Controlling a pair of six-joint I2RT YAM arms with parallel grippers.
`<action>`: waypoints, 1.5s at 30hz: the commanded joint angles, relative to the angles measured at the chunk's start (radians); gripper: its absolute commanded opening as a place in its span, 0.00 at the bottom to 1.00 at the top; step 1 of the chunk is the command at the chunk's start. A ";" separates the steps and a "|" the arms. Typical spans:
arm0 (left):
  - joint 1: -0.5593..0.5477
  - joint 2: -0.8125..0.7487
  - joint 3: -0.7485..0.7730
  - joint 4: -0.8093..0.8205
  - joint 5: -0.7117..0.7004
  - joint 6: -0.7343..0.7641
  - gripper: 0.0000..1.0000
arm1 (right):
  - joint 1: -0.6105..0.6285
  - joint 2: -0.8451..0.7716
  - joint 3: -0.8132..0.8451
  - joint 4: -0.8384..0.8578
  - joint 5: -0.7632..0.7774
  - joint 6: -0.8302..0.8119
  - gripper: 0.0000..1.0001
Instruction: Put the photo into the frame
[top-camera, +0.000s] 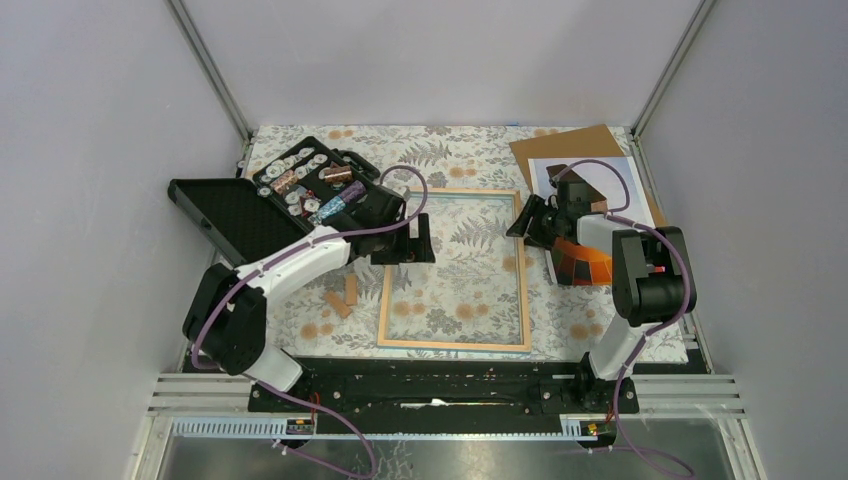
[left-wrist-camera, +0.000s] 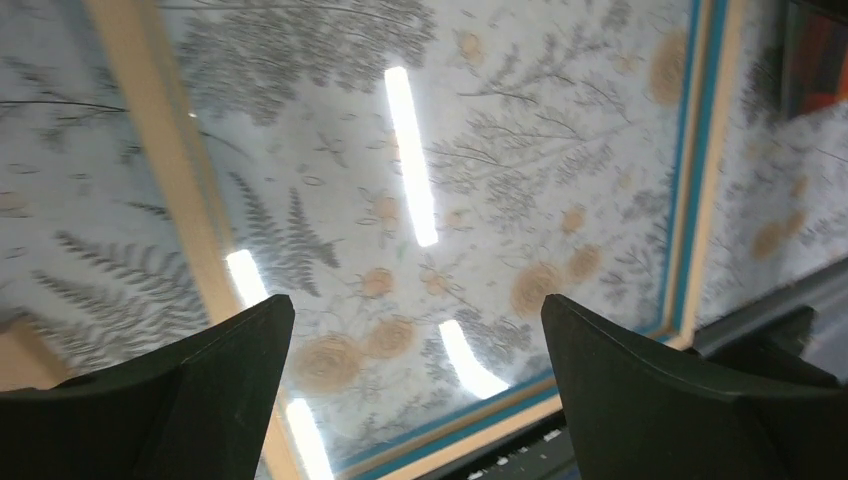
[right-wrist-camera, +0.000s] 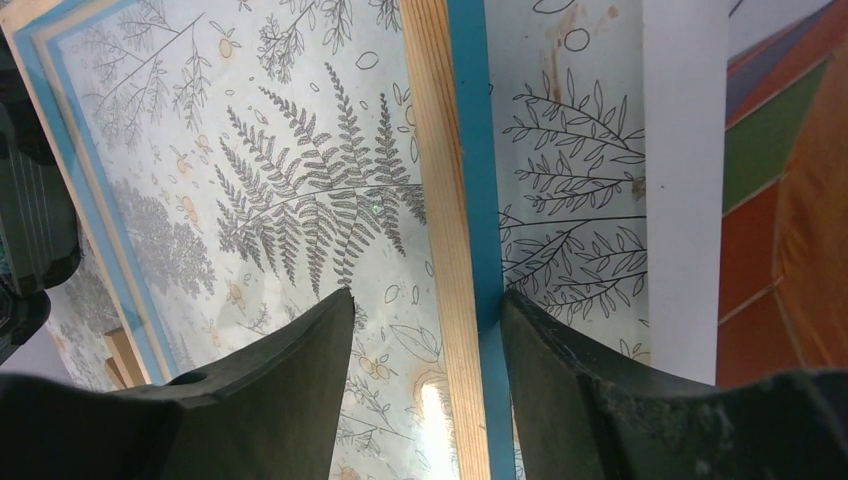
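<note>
right claw (right-wrist-camera: 425, 300) is spread open right over the frame (right-wrist-camera: 430, 150) edge, photo (right-wrist-camera: 780, 200) just beside it, so closing now could drag or tip the frame; left claw (left-wrist-camera: 415, 305) gapes open too

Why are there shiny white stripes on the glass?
Left wrist view: those stripes are probably lamps mirrored in the clear pane of the frame; right wrist view: just one small glint low down; top view: even light, no strong glare.

Both arms stretch out and angle in toward each other, left gripper (left-wrist-camera: 415, 375) wide open, right gripper (right-wrist-camera: 427, 325) parted a bit narrower.
</note>
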 joint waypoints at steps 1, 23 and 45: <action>0.005 -0.035 0.047 -0.131 -0.209 0.067 0.99 | 0.015 0.002 -0.001 -0.057 -0.004 0.006 0.64; 0.169 -0.032 -0.192 0.224 0.013 -0.076 0.99 | 0.014 -0.040 -0.010 -0.101 0.127 -0.004 0.59; 0.191 0.018 -0.186 0.589 0.498 -0.300 0.95 | 0.005 0.032 -0.030 -0.039 0.051 0.046 0.17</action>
